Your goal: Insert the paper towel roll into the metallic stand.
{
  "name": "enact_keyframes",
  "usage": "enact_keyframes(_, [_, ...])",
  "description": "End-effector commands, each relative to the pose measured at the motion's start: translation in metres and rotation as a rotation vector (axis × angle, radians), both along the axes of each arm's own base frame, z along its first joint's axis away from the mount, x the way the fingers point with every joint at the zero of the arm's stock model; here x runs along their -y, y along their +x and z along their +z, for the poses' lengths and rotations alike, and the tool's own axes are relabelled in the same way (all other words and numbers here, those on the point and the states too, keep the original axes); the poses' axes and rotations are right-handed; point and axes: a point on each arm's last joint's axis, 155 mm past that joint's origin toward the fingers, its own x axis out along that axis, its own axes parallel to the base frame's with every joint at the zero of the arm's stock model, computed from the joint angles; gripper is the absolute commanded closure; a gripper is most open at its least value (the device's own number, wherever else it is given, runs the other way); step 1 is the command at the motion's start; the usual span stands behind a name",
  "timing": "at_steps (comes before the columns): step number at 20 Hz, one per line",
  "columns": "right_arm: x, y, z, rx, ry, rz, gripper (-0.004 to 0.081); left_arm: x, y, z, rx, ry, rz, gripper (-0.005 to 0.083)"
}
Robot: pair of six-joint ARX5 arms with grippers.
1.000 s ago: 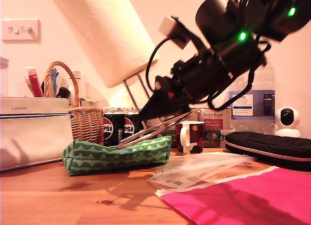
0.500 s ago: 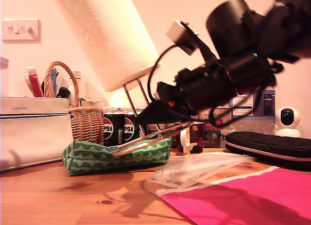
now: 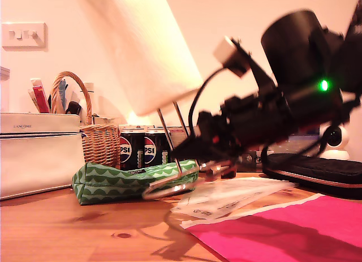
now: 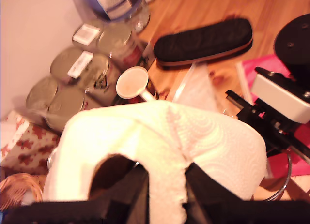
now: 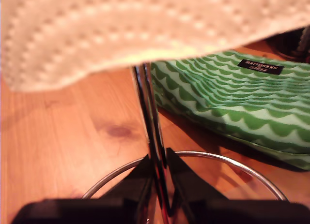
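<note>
My second gripper (image 5: 157,178) squeezes the metallic stand (image 5: 151,137). My first gripper (image 4: 164,195) pinches the paper towel roll (image 4: 193,137), which hides the stand's top.

The paper towel roll (image 3: 144,47) is a bulky white cylinder of embossed paper, tilted in the air with its top toward the exterior view's left, its lower end threaded over the metallic stand (image 3: 172,138). The stand's thin chrome upright loop leans with the roll, and its round ring base (image 5: 184,158) is tipped up off the surface.
</note>
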Motion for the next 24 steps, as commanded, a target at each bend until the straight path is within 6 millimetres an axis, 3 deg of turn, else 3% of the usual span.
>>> enact_keyframes(1, [-0.005,-0.002,0.004,-0.012,0.04,0.001,0.0783,-0.008,0.012,0.007,0.054,0.016,0.042,0.0795])
enact_keyframes(9, [-0.003,0.001,-0.031,-0.045,0.001,-0.031,0.0783,-0.009,0.013,0.007,0.055,0.021,0.049,0.0795])
enact_keyframes(14, [-0.005,0.008,-0.023,-0.021,0.036,-0.047,0.0782,-0.004,0.011,-0.006,0.02,0.05,0.036,0.0795])
enact_keyframes(19, [-0.003,0.005,-0.031,-0.087,0.033,-0.059,0.0665,0.01,0.011,-0.022,-0.008,0.085,0.011,0.0795])
enact_keyframes(24, [-0.003,0.004,-0.033,-0.1,0.033,-0.057,0.0599,0.01,0.012,-0.024,-0.004,0.094,0.017,0.0795])
